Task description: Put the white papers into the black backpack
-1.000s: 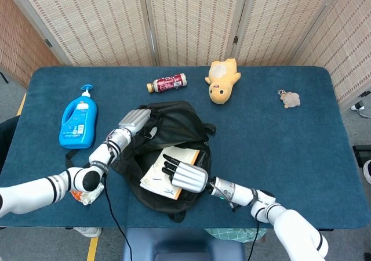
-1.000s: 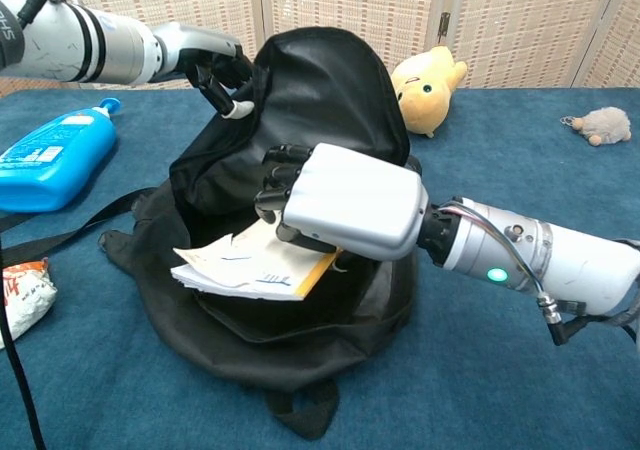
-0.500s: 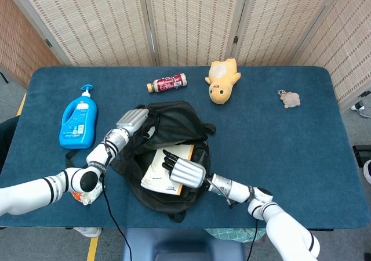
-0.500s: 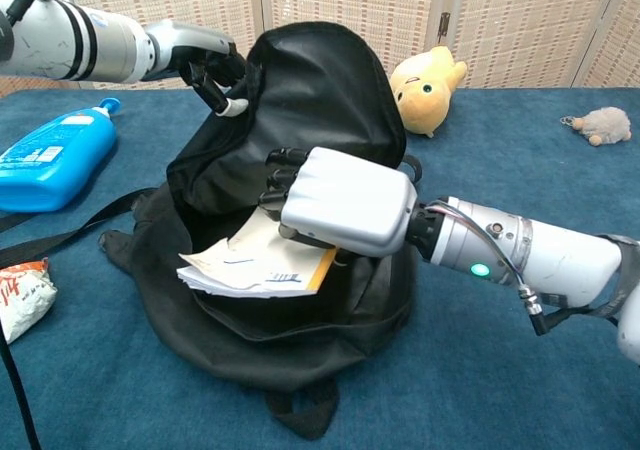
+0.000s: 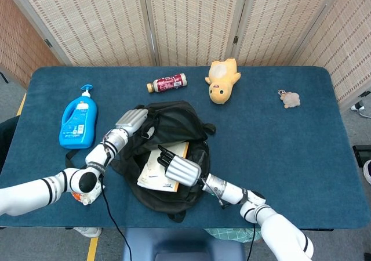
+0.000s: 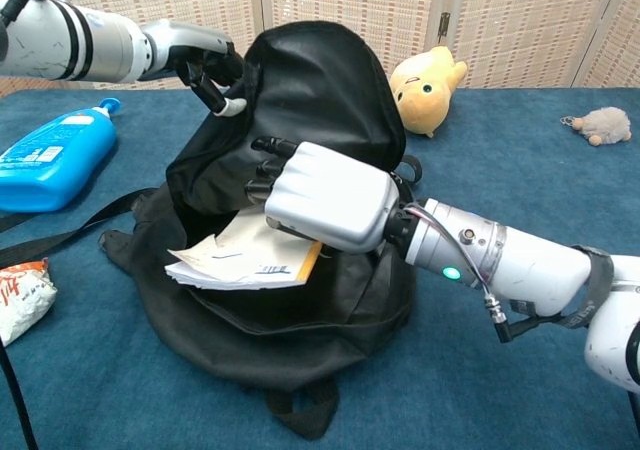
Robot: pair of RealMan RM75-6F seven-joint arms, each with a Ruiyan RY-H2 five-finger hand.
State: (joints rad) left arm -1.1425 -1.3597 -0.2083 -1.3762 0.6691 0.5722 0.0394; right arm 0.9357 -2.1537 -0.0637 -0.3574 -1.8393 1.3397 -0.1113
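Observation:
The black backpack (image 5: pixel 174 122) (image 6: pixel 320 90) lies in the middle of the table with its mouth facing me. A stack of white papers (image 5: pixel 152 174) (image 6: pixel 240 260) with an orange edge sticks out of that mouth. My right hand (image 5: pixel 179 169) (image 6: pixel 325 195) presses on the stack's right end, fingers reaching into the opening. My left hand (image 5: pixel 132 120) (image 6: pixel 200 55) holds the bag's upper rim at the far left and lifts it, a small white piece at its fingertips.
A blue pump bottle (image 5: pixel 78 120) (image 6: pixel 50 160) lies to the left. A snack packet (image 6: pixel 22 295) sits by the bag's strap. Farther back lie a small red-labelled bottle (image 5: pixel 167 83), a yellow plush toy (image 5: pixel 222 81) and a small fuzzy charm (image 5: pixel 289 99).
My right hand has pushed the papers to the left and deeper into the bag's mouth. The left hand keeps the rim lifted in about the same place.

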